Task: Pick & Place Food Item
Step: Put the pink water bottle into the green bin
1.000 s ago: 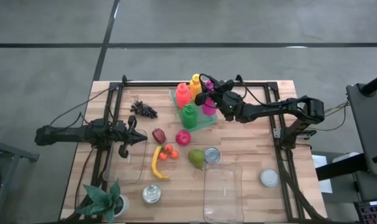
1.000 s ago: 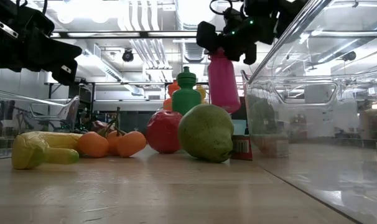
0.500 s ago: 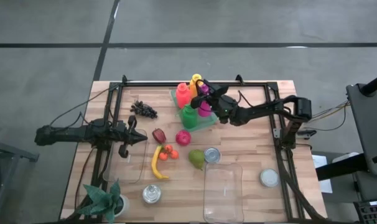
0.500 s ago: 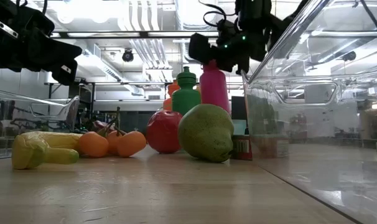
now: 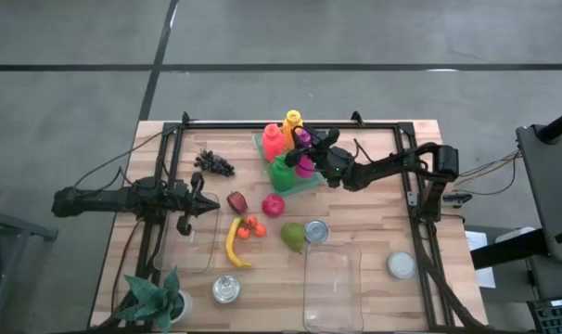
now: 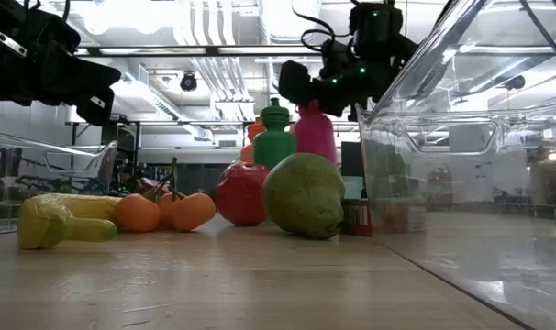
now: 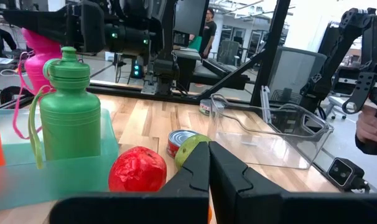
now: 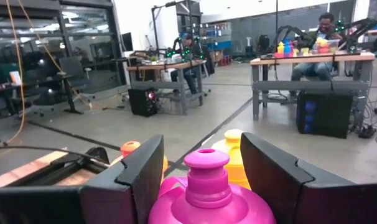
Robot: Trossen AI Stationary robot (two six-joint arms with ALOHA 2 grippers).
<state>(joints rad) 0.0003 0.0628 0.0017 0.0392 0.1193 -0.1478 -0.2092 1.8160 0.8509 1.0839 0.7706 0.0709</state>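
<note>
- Gripping the pink bottle [image 5: 305,160] at its shoulder, the right gripper [image 5: 311,154] holds it upright over the green tray [image 5: 304,182], behind the green bottle [image 5: 281,173].
- Left gripper [image 5: 210,206] waits clenched, well apart (far side).

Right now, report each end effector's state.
Left end effector: closed, empty, over the clear container.
Right end effector: closed on the pink bottle.
</note>
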